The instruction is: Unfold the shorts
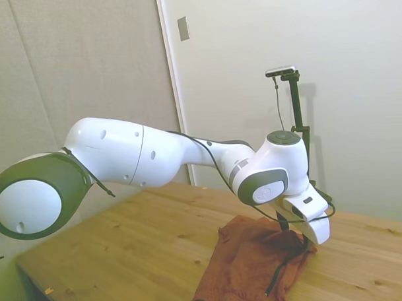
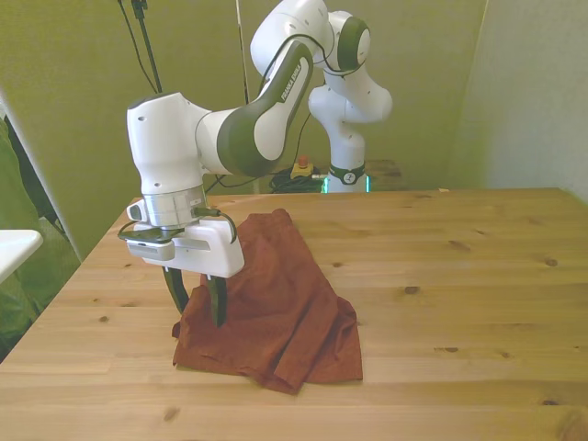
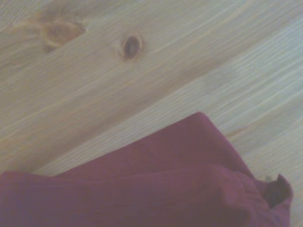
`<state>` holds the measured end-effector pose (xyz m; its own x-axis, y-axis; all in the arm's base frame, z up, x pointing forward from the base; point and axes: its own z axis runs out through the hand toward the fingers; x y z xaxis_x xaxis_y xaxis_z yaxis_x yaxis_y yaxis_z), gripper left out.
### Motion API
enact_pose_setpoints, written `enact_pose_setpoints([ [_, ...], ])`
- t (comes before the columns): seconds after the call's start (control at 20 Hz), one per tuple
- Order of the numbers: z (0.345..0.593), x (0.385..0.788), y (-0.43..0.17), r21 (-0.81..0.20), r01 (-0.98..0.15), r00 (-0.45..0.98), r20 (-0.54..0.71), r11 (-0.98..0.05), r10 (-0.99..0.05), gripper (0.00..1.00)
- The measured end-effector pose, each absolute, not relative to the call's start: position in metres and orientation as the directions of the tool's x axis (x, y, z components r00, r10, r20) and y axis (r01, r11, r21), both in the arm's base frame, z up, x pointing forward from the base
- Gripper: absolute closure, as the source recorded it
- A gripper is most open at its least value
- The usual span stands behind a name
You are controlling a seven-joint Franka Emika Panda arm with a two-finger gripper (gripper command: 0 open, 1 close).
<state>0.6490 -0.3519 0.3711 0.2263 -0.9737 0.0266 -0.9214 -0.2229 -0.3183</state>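
The rust-orange shorts [image 2: 285, 303] lie folded in a rumpled heap on the wooden table [image 2: 459, 276], toward the front view's left. My gripper [image 2: 196, 299] points down at a slant at the heap's left edge. Its dark fingers [image 2: 219, 303] stand apart and open, with a raised fold of cloth between and behind them. In the side view the gripper [image 1: 293, 234] sits at the far edge of the shorts [image 1: 248, 261], and a dark drawstring [image 1: 278, 274] trails across the cloth. The wrist view shows a corner of the shorts [image 3: 165, 189] lying on bare wood [image 3: 94, 94].
Bare tabletop stretches to the front view's right of the shorts. A white object [image 2: 14, 246] sits beyond the table's left edge in the front view. The heap lies close to the table's near edge [image 2: 294, 423].
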Motion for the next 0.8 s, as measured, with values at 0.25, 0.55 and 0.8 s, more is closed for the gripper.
enact_pose_setpoints([
  [0.25, 0.3652, 0.6493, -0.3518, -0.312, -0.923, 0.228, 0.023, -0.224, -0.973, 1.0],
  [0.55, 0.3625, 0.6503, -0.35, -0.312, -0.923, 0.233, 0.021, -0.227, -0.972, 1.0],
  [0.8, 0.3647, 0.653, -0.3475, -0.323, -0.916, 0.241, 0.033, -0.238, -0.97, 1.0],
])
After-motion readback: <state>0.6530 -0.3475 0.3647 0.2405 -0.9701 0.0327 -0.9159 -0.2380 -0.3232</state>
